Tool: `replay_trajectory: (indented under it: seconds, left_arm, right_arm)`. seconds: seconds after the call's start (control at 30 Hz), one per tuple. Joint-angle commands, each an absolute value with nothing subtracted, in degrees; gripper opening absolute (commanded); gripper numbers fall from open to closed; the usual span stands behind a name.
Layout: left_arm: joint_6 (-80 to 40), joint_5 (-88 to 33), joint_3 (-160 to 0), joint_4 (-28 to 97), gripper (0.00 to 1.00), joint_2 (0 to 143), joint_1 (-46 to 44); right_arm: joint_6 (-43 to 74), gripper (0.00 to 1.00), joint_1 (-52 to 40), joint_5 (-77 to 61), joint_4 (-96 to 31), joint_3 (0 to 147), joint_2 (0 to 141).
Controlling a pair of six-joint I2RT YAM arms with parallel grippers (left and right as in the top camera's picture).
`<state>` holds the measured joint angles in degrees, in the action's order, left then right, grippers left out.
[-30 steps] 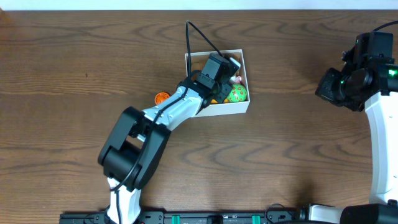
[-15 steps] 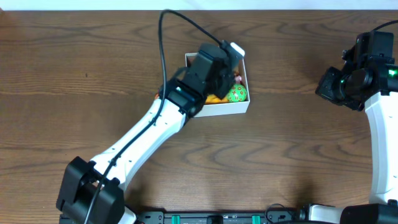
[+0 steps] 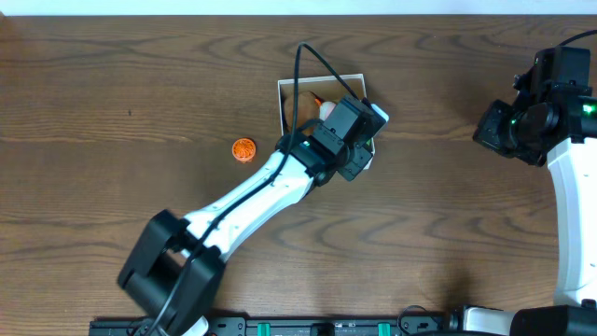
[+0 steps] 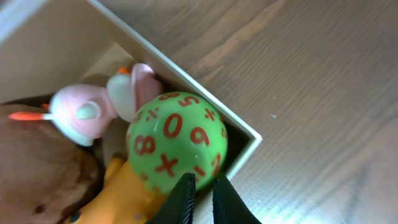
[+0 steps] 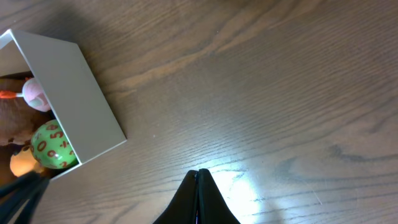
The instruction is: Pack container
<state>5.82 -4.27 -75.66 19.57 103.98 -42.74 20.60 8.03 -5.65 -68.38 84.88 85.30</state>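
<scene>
Left gripper (image 4: 201, 184) has its fingers nearly pressed together and empty, poised just over the green ball (image 4: 177, 143). The ball sits in a corner of the container (image 5: 81, 93) beside a pink toy (image 4: 81, 115); the container is at table centre-back. Packing looks part-done: an orange toy (image 3: 243, 148) lies outside, to its left. The next move calls for lowering onto the green ball. Right gripper (image 5: 199, 175) is pressed together, idle, well apart.
</scene>
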Motion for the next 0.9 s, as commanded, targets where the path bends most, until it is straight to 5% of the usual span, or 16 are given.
replay_trajectory:
  seconds: [0.0,0.87]
  left_arm:
    - [7.0,-4.0,-75.7,17.8,0.12,108.4,-42.4]
    - [4.2,-8.2,-75.5,17.0,0.11,115.8,-42.4]
  right_arm:
    - [21.1,0.02,8.2,-6.0,-68.6,84.8,85.2]
    - [20.8,0.01,8.2,-6.1,-69.2,84.8,85.2]
